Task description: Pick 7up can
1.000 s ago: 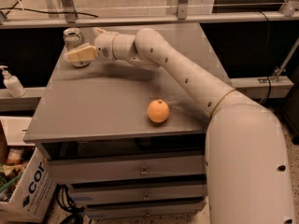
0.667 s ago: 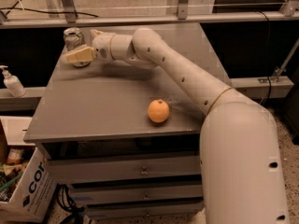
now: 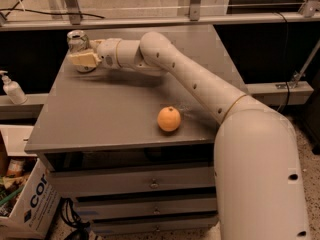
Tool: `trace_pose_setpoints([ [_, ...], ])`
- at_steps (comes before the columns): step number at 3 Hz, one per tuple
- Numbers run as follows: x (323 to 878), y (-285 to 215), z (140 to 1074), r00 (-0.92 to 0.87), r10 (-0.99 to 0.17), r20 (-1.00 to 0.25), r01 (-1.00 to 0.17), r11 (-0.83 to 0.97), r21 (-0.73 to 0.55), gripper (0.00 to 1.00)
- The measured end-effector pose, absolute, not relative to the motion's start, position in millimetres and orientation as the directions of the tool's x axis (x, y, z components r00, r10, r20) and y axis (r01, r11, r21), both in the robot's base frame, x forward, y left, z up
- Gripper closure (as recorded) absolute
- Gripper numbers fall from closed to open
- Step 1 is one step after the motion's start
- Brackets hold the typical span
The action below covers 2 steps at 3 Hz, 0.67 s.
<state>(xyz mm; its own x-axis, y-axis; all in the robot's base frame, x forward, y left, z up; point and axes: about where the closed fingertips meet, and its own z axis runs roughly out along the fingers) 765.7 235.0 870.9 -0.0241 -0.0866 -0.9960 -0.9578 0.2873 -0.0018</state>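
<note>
The 7up can [image 3: 76, 38] stands upright at the far left corner of the grey table [image 3: 100, 114]; its shiny metal top, upper body and bottom edge show. My gripper [image 3: 83, 59] is at the end of the white arm that reaches across the table from the right. It sits right against the can's front and hides part of the can's middle. The can rests on the table.
An orange [image 3: 169, 119] lies near the table's front edge, right of the middle. A soap pump bottle [image 3: 11, 88] stands on a ledge to the left. A cardboard box [image 3: 25, 204] sits on the floor at the lower left. Drawers [image 3: 150, 184] are under the tabletop.
My gripper has edged slightly to the left, closer onto the can. The can and the orange have not moved.
</note>
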Motion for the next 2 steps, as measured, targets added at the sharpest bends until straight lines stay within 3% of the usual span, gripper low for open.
trace_pose_setpoints([
  [2,742.5,216.8,890.7,0.005,-0.087,-0.996,-0.961,0.275,-0.029,0.87],
])
